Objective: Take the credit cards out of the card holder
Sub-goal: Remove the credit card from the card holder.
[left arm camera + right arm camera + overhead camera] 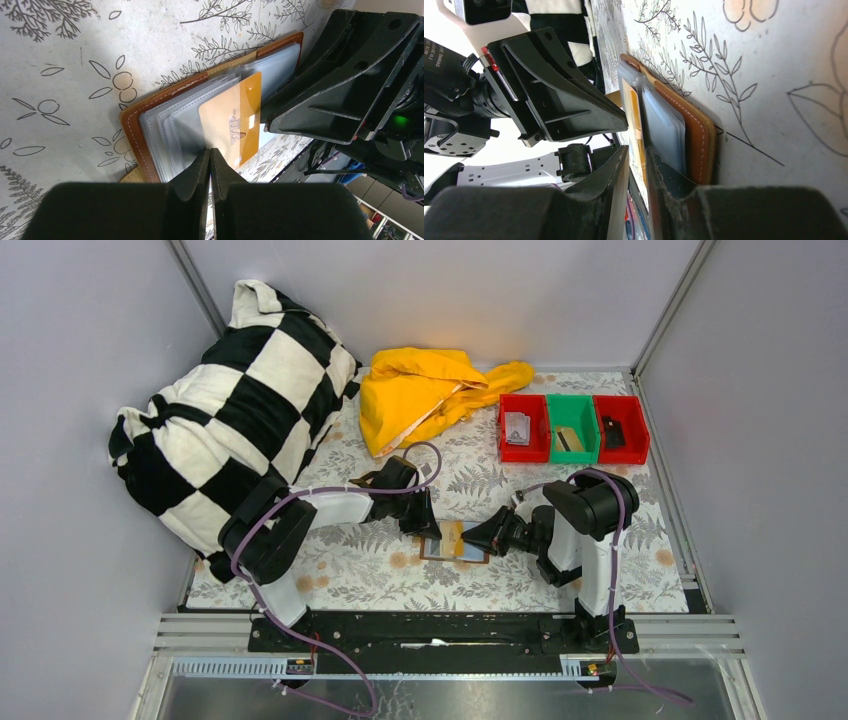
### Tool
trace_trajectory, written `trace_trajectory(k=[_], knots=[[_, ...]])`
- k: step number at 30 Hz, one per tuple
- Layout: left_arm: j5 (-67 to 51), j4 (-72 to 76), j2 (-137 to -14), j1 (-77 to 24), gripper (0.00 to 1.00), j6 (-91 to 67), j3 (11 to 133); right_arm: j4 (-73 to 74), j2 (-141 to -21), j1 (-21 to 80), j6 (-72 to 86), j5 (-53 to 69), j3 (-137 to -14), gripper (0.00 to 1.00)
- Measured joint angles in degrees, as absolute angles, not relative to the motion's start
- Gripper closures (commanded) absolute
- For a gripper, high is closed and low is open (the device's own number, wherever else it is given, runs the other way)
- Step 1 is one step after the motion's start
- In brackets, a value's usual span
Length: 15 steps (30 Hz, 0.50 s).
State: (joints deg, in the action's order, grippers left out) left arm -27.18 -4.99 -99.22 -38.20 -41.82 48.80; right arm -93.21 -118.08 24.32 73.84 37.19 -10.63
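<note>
The brown card holder (432, 554) lies open on the flowered table between the arms, its clear grey pockets fanned out (165, 125) (700, 135). A tan and gold credit card (227, 122) (452, 534) sticks partly out of a pocket toward the right arm. My left gripper (424, 524) (210, 151) is shut, its tips resting on the pockets beside the card with nothing between them. My right gripper (480, 538) (638, 149) has its jaws a narrow gap apart, with the free edge of the card (636, 125) between them.
Three small bins stand in a row at the back right: red (523, 448), green (571, 452), red (621, 452), each with a small item inside. A yellow cloth (420, 390) lies at the back. A black-and-white checkered pillow (220, 420) fills the left side.
</note>
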Motion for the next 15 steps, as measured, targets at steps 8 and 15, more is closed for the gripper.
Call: trace_trajectory(k=[8, 15], knots=[[-27.55, -4.91, -99.48, -38.13, 0.92, -41.82, 48.9, -93.21, -118.02, 24.32, 73.45, 37.21, -10.61, 0.74], [-27.81, -4.84, -99.66, -38.04, 0.92, -41.82, 48.95, -93.21, -118.02, 24.32, 73.41, 37.26, -10.61, 0.74]])
